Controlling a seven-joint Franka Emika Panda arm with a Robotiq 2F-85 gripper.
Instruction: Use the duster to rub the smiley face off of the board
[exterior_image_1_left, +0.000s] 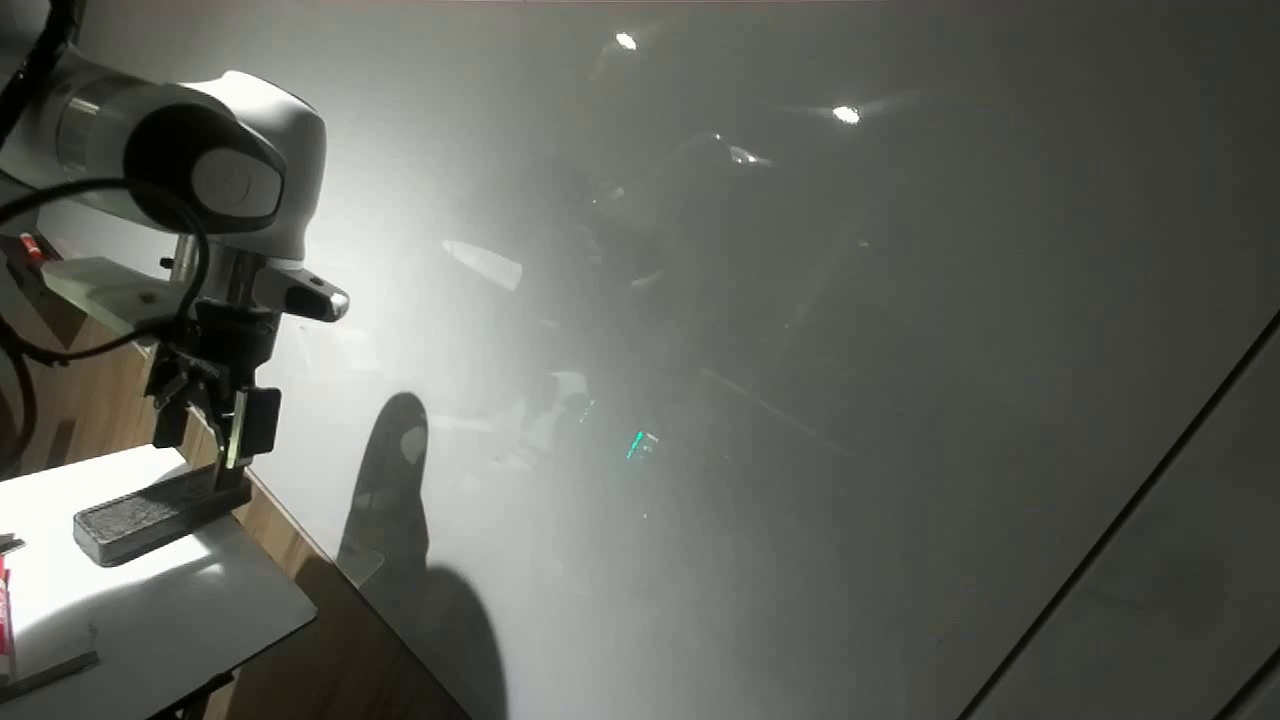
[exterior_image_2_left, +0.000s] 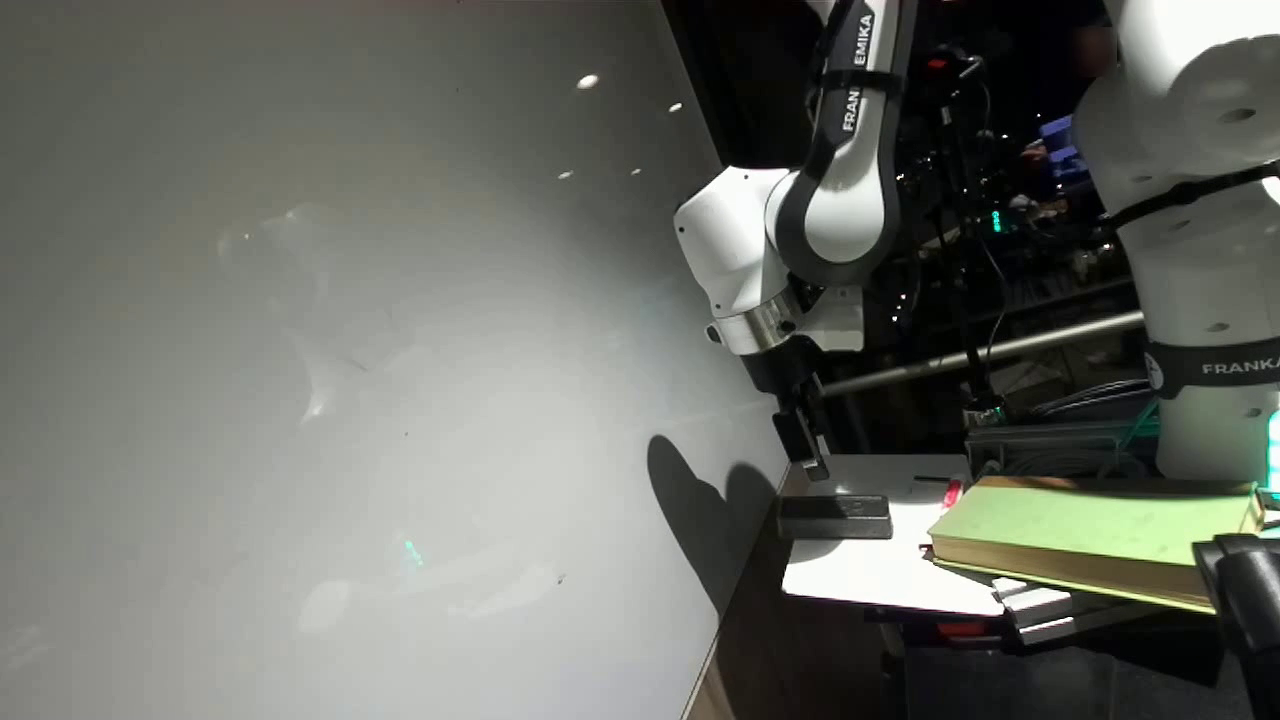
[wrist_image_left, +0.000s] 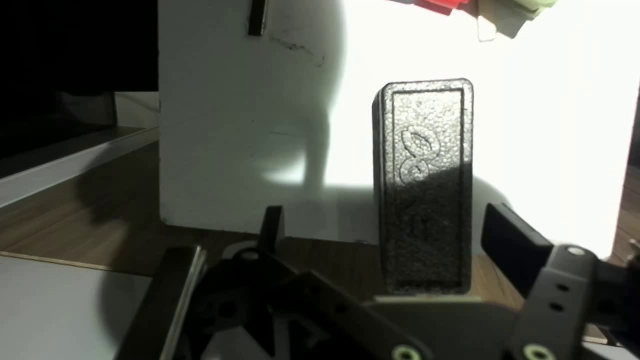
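Hanging wide apart above the dark duster (wrist_image_left: 425, 187), the fingers (wrist_image_left: 515, 245) hold nothing. The duster lies on the white bench (wrist_image_left: 225, 150), and one end sticks out past the edge. It's nearer one finger, so I think that finger might bump it and tip it onto the floor (wrist_image_left: 60, 220). The arm (exterior_image_2_left: 838, 215) says FRAN and EMIKA, with a black strap (exterior_image_2_left: 865, 82) hiding letters between. The duster's curly stamp (wrist_image_left: 419, 150) is too hard to read.

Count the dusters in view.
1. The dark grey duster lies on the white tabletop, at the end nearest the board. In an exterior view the green book blocks what lies behind it, so others may be hidden.
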